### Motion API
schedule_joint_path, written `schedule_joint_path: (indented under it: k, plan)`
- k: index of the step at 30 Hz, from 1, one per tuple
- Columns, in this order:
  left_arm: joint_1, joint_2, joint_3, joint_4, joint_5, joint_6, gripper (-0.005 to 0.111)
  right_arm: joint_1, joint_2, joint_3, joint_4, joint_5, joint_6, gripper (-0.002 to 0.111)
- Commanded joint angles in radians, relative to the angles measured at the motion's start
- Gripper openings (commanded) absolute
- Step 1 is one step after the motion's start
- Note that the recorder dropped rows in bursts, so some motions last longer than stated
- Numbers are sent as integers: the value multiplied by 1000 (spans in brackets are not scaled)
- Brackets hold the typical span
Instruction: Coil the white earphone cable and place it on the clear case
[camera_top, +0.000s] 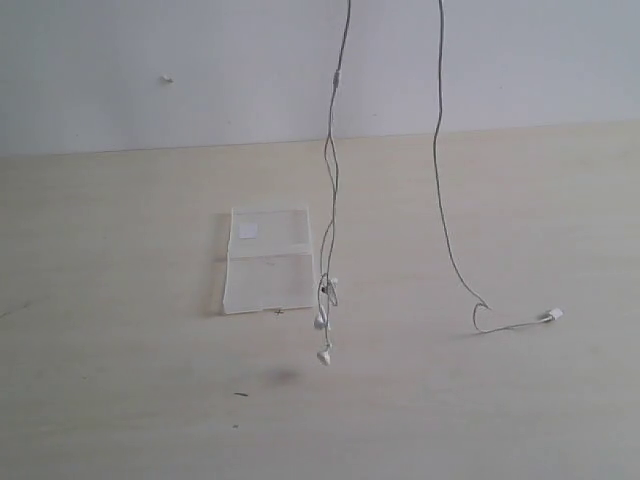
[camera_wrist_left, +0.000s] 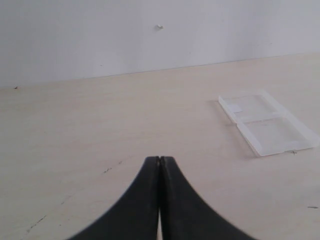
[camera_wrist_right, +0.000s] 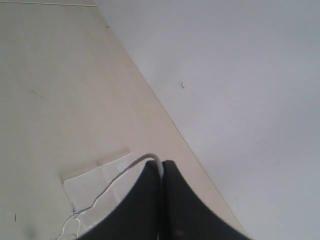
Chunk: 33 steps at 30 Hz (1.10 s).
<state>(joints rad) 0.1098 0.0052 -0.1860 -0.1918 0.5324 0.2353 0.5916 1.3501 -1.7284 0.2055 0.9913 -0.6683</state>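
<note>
Exterior view: clear case (camera_top: 268, 280) lies open on bench (camera_top: 120, 400); right pincer (camera_wrist_right: 161, 163) closed on white earphone cable (camera_top: 436, 160); left pincer (camera_wrist_left: 159, 159) closed, unloaded.

Two strands of the white earphone cable (camera_top: 437, 180) hang down from above the exterior view and bar the middle of the table (camera_top: 110, 320). The left strand drops just beside the right edge of the clear case (camera_top: 268, 262), its earbuds (camera_top: 323, 353) dangling near the surface. The right strand ends in the plug (camera_top: 553, 315), which lies on the table. An open lane runs between the strands. Left of the flat case the table is bare back to the wall (camera_top: 150, 70).
</note>
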Motion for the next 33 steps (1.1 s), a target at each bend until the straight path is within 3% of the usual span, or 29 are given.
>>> schedule_joint_path:
  k: [1,33]
  plan:
    - [1,-5,0,-10,1,0,0,1,-2,-28,6,-38,-12,0]
    - [1,-5,0,-10,1,0,0,1,-8,-157,-57,-49,20,0]
